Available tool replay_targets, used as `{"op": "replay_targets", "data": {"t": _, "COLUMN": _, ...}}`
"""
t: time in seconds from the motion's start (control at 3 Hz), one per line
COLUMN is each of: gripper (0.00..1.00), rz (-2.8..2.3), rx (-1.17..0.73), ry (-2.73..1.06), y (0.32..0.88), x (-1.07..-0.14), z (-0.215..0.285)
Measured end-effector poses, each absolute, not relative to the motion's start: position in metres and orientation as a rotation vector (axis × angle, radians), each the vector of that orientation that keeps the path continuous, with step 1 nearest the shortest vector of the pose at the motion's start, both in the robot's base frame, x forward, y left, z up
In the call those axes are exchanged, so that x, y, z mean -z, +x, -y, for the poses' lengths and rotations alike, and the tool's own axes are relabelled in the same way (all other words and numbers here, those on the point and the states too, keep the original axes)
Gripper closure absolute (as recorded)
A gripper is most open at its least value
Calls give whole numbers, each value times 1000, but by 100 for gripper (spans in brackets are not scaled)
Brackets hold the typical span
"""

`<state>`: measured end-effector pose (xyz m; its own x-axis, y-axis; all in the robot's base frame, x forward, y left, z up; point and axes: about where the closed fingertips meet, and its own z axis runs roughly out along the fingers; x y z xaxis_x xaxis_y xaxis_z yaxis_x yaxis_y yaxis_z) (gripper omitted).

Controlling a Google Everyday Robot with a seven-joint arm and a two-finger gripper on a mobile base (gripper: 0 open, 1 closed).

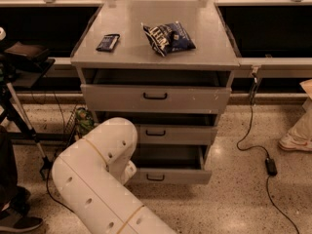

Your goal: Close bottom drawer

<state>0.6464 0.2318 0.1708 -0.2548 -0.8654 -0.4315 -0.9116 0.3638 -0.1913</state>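
The bottom drawer (165, 175) is the lowest of three in the grey cabinet (155, 52). It stands pulled out, its low front panel and small black handle (155, 178) showing and its dark inside open above. My white arm (97, 174) bends up from the bottom of the view in front of the cabinet's lower left. Its wrist end (128, 171) sits against the left end of the bottom drawer's front. My gripper is hidden behind the arm there.
The top drawer (155, 97) and middle drawer (156, 133) stand slightly out. A blue chip bag (168, 37) and a small dark packet (107, 42) lie on the cabinet top. A cable with a power brick (271, 166) and a person's shoe (295, 141) are at right, a tripod (19, 116) at left.
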Motion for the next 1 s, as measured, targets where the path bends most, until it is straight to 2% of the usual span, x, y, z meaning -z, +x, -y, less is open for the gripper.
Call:
{"op": "replay_targets", "data": {"t": 0.33, "gripper": 0, "rz": -2157, "rx": -132, "ry": -1538, "y": 654, "x": -171, "z": -239}}
{"op": "replay_targets", "data": {"t": 1.0, "gripper": 1, "rz": -2093, "rx": -139, "ry": -1523, "y": 704, "x": -173, "z": -283}}
